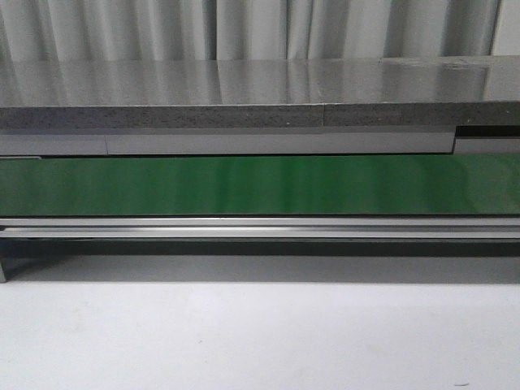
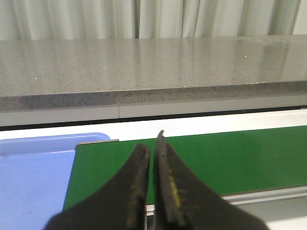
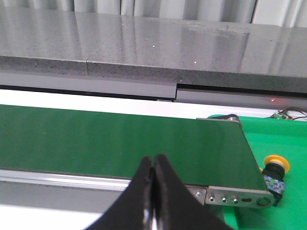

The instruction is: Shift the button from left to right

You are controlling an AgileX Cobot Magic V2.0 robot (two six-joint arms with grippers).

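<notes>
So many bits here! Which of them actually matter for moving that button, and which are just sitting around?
Part of the job:
- button, lying beside the end of the green belt
- left gripper, fingers shut, empty
- right gripper, fingers shut, empty

Just there:
- green conveyor belt
- blue tray at the belt's other end
- grey stone counter
- curtain

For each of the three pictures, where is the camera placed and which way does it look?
Front view: low, facing forward at the green belt and grey counter; no robot part shows.
Left wrist view: on the left arm, above the belt's end beside a blue tray; the left gripper, jaws shut, shows.
Right wrist view: on the right arm, above the belt's other end; the right gripper, shut, and the button show.
All views share belt and counter.
</notes>
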